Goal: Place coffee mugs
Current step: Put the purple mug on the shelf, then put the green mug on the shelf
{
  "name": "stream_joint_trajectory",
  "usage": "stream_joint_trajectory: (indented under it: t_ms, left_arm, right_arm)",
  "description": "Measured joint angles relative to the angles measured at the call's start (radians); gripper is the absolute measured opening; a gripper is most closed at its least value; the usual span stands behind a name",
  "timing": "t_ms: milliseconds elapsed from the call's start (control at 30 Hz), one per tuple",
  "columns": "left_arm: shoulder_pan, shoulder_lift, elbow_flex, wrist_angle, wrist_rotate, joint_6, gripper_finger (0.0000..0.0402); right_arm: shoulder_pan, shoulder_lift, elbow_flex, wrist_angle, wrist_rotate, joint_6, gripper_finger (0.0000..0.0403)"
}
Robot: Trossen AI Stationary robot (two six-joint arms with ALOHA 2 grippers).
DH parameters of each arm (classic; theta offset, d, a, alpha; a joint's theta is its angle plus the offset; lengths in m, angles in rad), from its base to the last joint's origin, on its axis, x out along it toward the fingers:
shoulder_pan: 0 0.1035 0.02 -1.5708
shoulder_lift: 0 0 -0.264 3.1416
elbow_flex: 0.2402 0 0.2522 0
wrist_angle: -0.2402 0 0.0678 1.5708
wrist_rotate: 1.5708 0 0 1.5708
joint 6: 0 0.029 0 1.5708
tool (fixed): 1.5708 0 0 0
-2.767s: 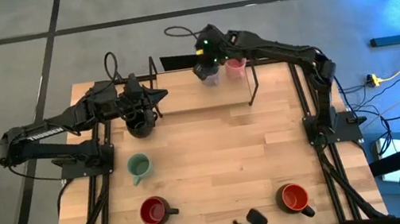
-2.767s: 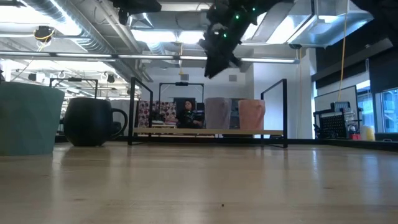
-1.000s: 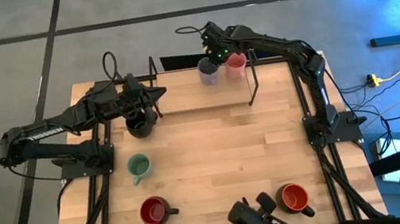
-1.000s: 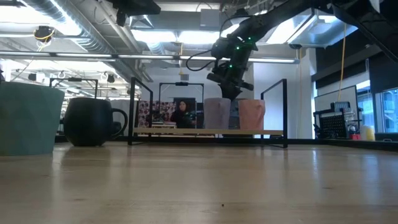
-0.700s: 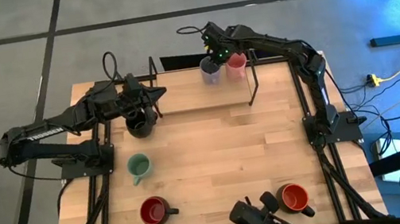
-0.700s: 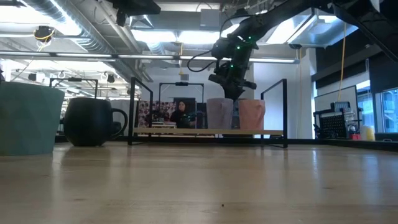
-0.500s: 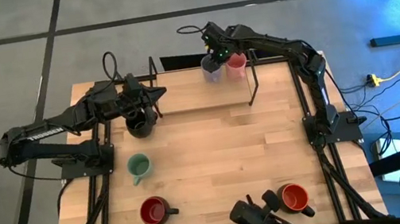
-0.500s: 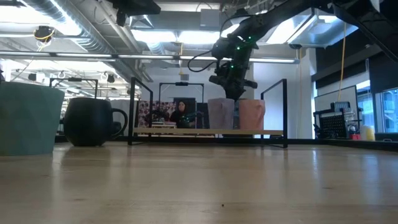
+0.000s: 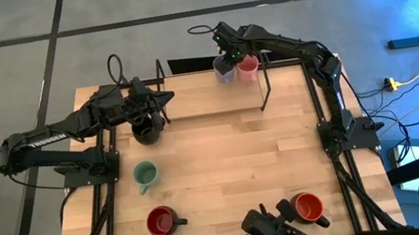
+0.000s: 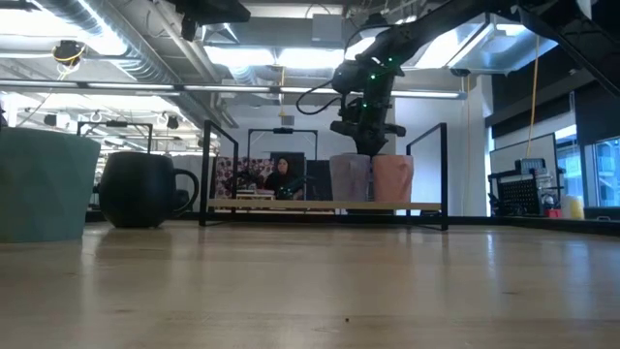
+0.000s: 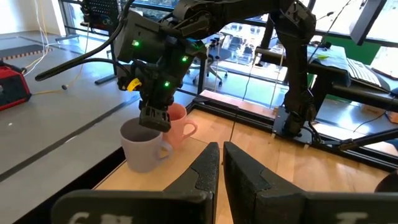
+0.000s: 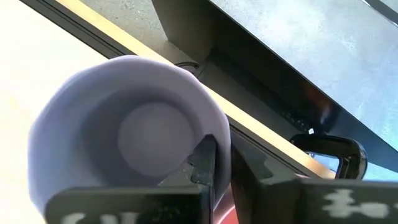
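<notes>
The lavender mug (image 9: 223,71) (image 10: 349,179) (image 12: 118,130) stands on the raised shelf at the table's far edge, right beside the pink mug (image 9: 248,67) (image 10: 392,179). My right gripper (image 9: 227,58) (image 12: 221,155) is shut on the lavender mug's rim. My left gripper (image 9: 166,99) (image 11: 221,155) is shut and holds nothing; it hovers above the black mug (image 9: 146,129) (image 10: 140,189), which stands on the table. The pale green mug (image 9: 145,176) and two red mugs (image 9: 161,221) (image 9: 306,206) stand on the near half. My right gripper pinches the lavender mug's rim (image 12: 224,134) on the side facing the pink mug. One finger (image 12: 204,158) is inside the mug and the other outside. The fingers come from above, pointing down (image 11: 155,118). The mug stands upright with its base on the shelf.
Black wire uprights (image 9: 263,84) (image 10: 446,174) frame the shelf at the far edge. A black jointed device shows at the near edge between the red mugs. Bare wood (image 9: 232,156) spreads across the table's middle.
My right gripper has moved a little toward the table's right, sliding the lavender mug along the shelf until it stands right beside the pink mug.
</notes>
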Motion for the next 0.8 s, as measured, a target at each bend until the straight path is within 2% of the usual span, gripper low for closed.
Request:
stream_joint_trajectory:
  t_ms: [133, 367, 467, 667, 800]
  left_arm:
    - [0.0, 0.0, 0.0, 0.0, 0.0, 0.0, 0.0018]
    - [0.0, 0.0, 0.0, 0.0, 0.0, 0.001, 0.0018]
    - [0.0, 0.0, 0.0, 0.0, 0.0, 0.001, 0.0018]
    - [0.0, 0.0, 0.0, 0.0, 0.0, 0.001, 0.0018]
    - [0.0, 0.0, 0.0, -0.001, 0.012, 0.0, 0.0018]
  right_arm:
    - [0.0, 0.0, 0.0, -0.002, -0.003, -0.002, 0.0044]
    - [0.001, 0.0, 0.018, -0.018, -0.008, -0.004, 0.0099]
    - [0.001, 0.0, 0.093, -0.035, -0.009, -0.013, 0.0115]
    - [0.054, -0.022, 0.34, -0.213, -0.055, -0.087, 0.0122]
    - [0.167, -0.114, 0.357, -0.23, -0.152, -0.174, 0.0122]
